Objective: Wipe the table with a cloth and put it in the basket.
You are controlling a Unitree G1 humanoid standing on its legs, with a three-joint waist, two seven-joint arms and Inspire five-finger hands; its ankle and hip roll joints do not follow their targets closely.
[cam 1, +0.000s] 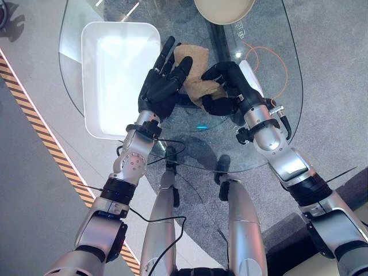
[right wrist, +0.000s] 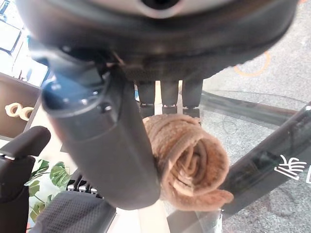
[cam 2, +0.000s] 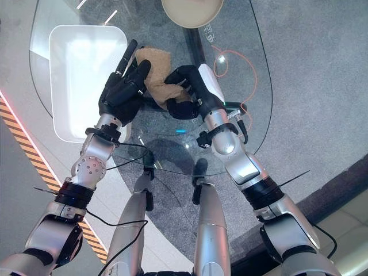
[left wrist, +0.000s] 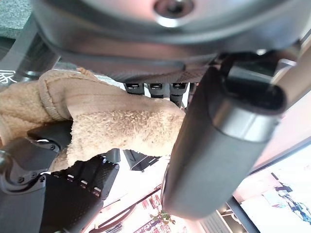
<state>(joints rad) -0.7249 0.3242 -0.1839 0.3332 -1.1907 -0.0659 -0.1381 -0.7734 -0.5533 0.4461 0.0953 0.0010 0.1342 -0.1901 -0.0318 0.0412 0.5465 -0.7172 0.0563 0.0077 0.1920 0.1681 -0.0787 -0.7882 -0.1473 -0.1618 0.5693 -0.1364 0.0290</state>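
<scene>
Both hands meet over the glass table [cam 1: 270, 121]: the right hand [cam 1: 227, 86] clutches the tan cloth [cam 1: 192, 72], the open left hand [cam 1: 164, 86] touching it beside the white basket [cam 1: 98, 115], so the handover wants a firm grasp before release.

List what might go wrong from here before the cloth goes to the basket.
1. The right hand is curled on only one end of the bunched cloth; the loose end could slip out.
2. The left hand, fingers straight, merely rests against the cloth, so a handover could fumble.
3. The basket sits by the glass table's edge; a nudge might shift it.
</scene>
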